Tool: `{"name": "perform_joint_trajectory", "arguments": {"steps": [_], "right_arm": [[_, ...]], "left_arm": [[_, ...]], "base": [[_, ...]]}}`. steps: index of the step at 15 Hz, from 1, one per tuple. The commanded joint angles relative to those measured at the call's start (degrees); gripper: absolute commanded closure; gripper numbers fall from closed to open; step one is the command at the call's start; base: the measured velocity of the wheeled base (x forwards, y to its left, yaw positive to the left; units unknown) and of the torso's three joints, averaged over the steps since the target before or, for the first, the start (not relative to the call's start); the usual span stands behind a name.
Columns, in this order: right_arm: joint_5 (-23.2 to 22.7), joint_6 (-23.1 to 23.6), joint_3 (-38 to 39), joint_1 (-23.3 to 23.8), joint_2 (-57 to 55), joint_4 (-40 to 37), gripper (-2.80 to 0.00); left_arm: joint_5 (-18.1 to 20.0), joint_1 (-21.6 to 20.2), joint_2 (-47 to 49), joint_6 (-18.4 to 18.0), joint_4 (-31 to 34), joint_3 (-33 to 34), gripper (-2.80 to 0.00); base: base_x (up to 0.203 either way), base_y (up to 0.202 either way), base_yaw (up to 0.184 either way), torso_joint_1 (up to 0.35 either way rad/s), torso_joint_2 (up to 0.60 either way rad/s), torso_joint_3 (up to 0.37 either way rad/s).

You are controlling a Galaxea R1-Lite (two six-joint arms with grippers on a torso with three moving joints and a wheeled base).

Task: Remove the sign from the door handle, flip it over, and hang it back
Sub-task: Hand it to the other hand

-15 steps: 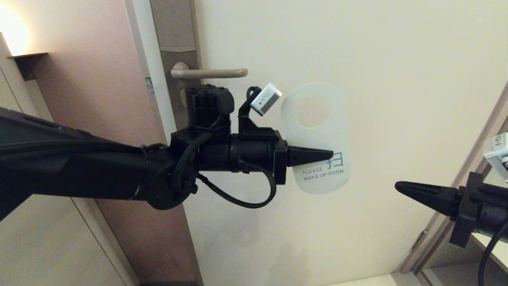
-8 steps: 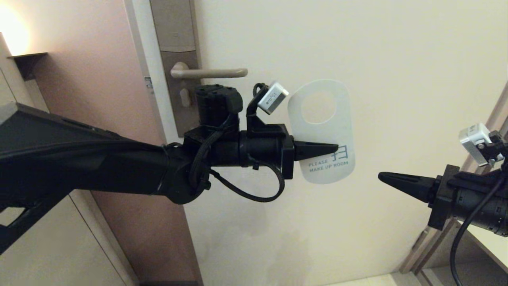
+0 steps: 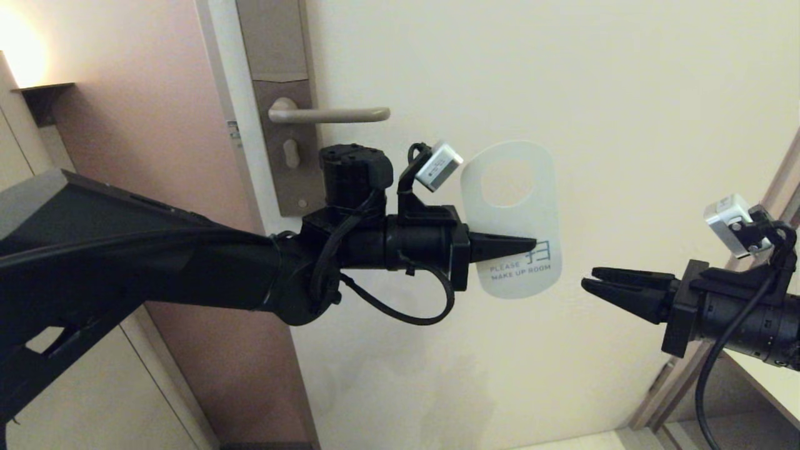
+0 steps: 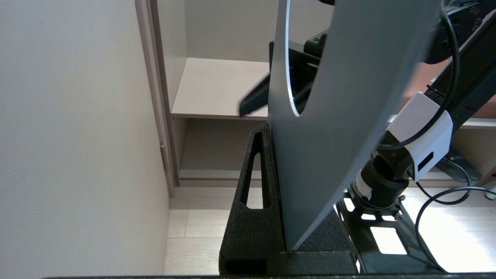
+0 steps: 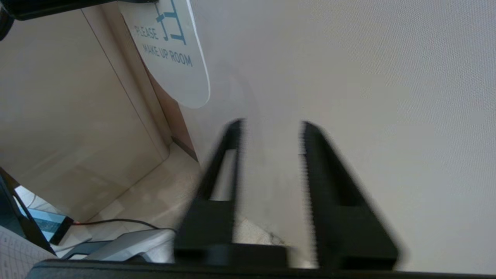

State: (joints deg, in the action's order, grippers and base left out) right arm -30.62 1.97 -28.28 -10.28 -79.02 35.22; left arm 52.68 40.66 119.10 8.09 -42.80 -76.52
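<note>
On the left of my head view I see the door handle, a horizontal lever on its tall backplate, and nothing hangs on it. Below it my left arm reaches across in front of the door, and the left gripper has its fingers pressed together on the sign, pinching it at the near edge a little under the oval hole. The sign is in the air, upright, to the right of the handle and lower than it, with the white face and the blue words "MAKE UP ROOM" toward my head camera. The left wrist view shows what the head view cannot: the sign stands almost edge-on between the two black fingers, and its other face looks grey here, I cannot read any text on it. Further right, the right gripper points toward the sign but stays apart from it. In the right wrist view its fingers are clearly spread with nothing between them, and the lower end of the sign is ahead of them.
</note>
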Motion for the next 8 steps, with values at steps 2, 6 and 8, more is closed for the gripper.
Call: {"name": "perform_joint_trajectory", "arguments": {"steps": [2,6,8], "right_arm": [[-0.14,0.14,0.42,-0.01,-0.26,0.2,-2.8],[-0.14,0.05,0.33,-0.01,-0.61,0.2,-2.8],[-0.23,-0.04,0.16,-0.01,-0.7,0.2,-2.8]], "left_arm": [[2.16,-0.25,0.13,0.31,-0.18,0.06,0.0],[5.05,-0.35,0.43,2.44,-0.15,-0.2,0.0],[5.15,0.09,0.49,6.21,-0.55,-1.7,0.0]], "base": [[0.0,0.0,0.0,0.0,0.0,0.0],[0.0,0.0,0.0,0.0,0.0,0.0],[0.0,0.0,0.0,0.0,0.0,0.0]]}}
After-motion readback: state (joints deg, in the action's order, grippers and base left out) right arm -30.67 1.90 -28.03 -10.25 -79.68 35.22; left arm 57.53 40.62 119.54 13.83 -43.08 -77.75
